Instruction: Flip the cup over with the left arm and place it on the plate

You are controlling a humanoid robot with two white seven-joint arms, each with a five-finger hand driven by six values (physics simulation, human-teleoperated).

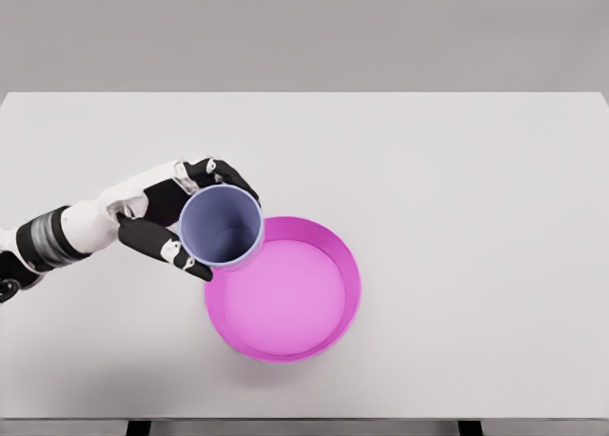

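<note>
Head view shows the left hand (176, 222) wrapped around a blue-grey cup (222, 227), black fingers (221, 172) curled over its far side and thumb along the near side. Mouth up, the cup shows its hollow inside and overlaps the upper-left rim of the pink plate (324, 336) on the white table (457, 188).

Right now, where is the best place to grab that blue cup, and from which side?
Around its round side wall, from the left, as the left hand does: the cup has no visible handle, and the pink plate crowds its right.
</note>
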